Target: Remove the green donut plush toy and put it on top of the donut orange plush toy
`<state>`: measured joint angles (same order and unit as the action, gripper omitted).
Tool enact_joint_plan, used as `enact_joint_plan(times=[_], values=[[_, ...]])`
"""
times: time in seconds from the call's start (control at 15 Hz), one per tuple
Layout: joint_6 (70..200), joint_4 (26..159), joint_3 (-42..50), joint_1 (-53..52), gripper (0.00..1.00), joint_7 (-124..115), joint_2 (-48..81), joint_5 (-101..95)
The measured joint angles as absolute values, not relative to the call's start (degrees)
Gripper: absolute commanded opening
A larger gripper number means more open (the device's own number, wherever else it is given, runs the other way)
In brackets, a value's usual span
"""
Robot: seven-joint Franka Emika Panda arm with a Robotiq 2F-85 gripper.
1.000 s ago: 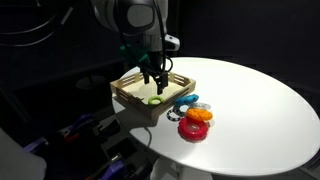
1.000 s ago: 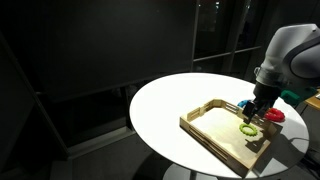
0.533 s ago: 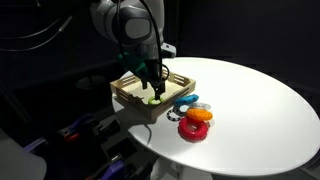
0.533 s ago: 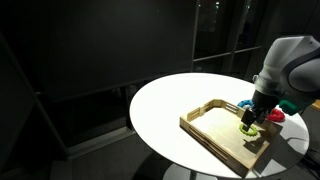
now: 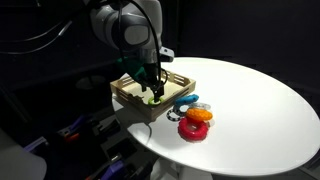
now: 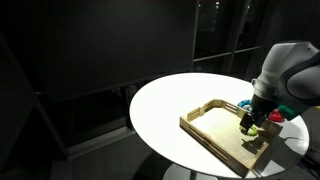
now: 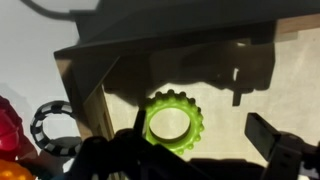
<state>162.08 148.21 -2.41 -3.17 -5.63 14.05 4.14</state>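
Note:
The green donut plush toy [image 7: 173, 118] lies flat on the floor of a wooden tray [image 7: 250, 60]. In both exterior views it sits under the gripper [image 5: 153, 100] [image 6: 251, 130]. My gripper [image 7: 200, 146] is open and low inside the tray [image 5: 128, 96]. One finger is at the donut's edge and the other stands apart from it. The gripper also shows in both exterior views [image 5: 152, 91] [image 6: 248, 121]. The donut orange plush toy [image 5: 198, 116] lies on the white table beside the tray, between a light-blue ring [image 5: 187, 101] and a red ring [image 5: 192, 130].
The round white table [image 5: 250, 110] stands in a dark room, and the tray [image 6: 205, 128] sits near its edge. The tray has raised wooden walls. In the wrist view the rings lie past the tray wall at the left [image 7: 50, 125]. A red ring [image 6: 272, 117] shows beyond the tray.
My gripper has come down into the tray, onto the green donut. The rings on the table have not moved.

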Motion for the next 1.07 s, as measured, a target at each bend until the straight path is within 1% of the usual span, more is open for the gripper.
enact_joint_plan(times=[1.07], values=[[163.00, 148.00, -0.61, -3.89, 1.00, -6.80, 16.10, 3.97]])
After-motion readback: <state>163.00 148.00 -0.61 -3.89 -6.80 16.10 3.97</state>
